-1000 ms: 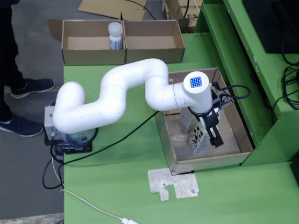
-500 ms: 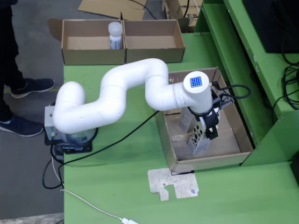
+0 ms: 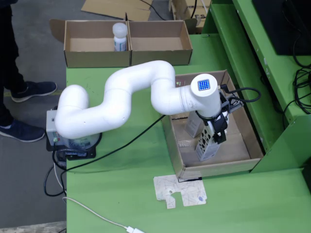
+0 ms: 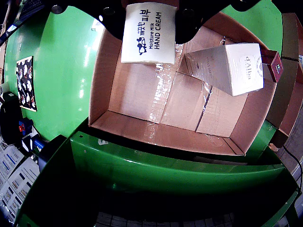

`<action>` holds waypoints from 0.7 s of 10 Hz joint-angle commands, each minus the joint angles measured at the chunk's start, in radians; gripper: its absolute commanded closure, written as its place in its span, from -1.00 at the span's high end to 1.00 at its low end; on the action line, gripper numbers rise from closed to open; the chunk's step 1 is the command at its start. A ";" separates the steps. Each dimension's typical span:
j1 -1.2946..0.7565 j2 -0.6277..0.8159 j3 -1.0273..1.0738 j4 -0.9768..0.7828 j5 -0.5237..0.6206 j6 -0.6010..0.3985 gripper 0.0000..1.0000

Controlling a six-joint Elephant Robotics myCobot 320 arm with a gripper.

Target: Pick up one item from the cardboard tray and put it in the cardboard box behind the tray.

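your gripper (image 3: 217,137) jaws clamp the hand cream box (image 4: 148,33); lifting, it may clip the white carton (image 4: 227,67) at 3 o'clock.

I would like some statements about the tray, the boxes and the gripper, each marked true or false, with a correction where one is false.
1. The gripper is over the cardboard tray. True.
2. The hand cream box sits between the gripper's fingers in the wrist view. True.
3. The tray holds only one item. False: a second white carton lies tilted on the tray floor beside the hand cream box.
4. The two cardboard boxes at the far table edge hold nothing. False: a white bottle stands at their shared wall, in the left box.
5. A flat printed sheet lies on the green table in front of the tray. True.
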 commanded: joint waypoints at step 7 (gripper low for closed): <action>-0.005 0.029 0.026 0.010 0.002 0.003 -1.00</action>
